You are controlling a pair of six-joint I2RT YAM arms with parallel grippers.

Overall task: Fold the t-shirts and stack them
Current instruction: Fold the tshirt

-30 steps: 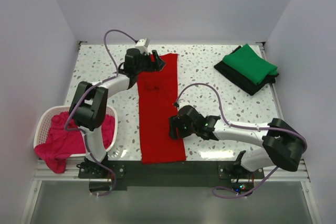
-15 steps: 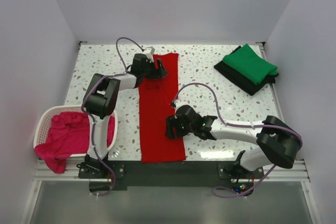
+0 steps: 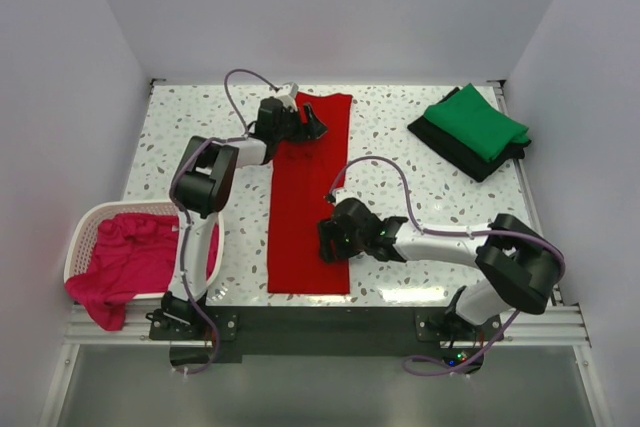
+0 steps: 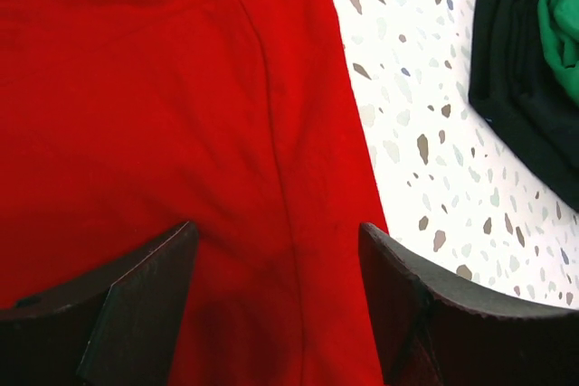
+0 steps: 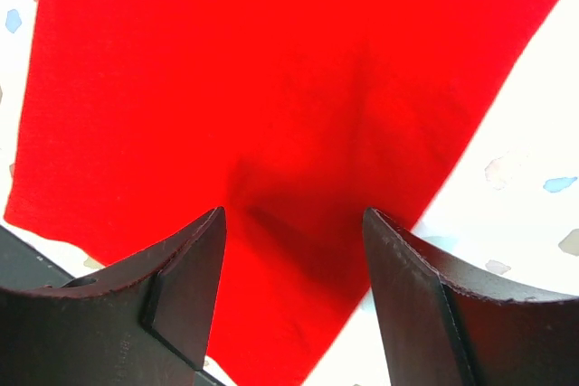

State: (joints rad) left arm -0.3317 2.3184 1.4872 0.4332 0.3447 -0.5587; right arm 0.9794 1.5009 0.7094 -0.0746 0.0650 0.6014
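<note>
We see the left arm [image 3: 192,252] and right arm [image 3: 440,245] built of white links and bulky black joints, with a lilac cable [image 3: 237,73] looping along each. The left gripper [image 4: 276,228] and right gripper [image 5: 294,214] carry dark, matte, wedge-shaped fingers [image 4: 136,314].

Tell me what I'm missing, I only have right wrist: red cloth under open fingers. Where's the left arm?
Observer: The left gripper is open over the far end of the same red t-shirt, which is laid out as a long strip.
Operator: Anything already stacked?
Observer: Yes, a folded green t-shirt sits on a folded black t-shirt at the far right corner.
Operator: Any left to do?
Observer: A magenta-pink t-shirt is bunched in the white basket at the near left, spilling over its rim.
</note>
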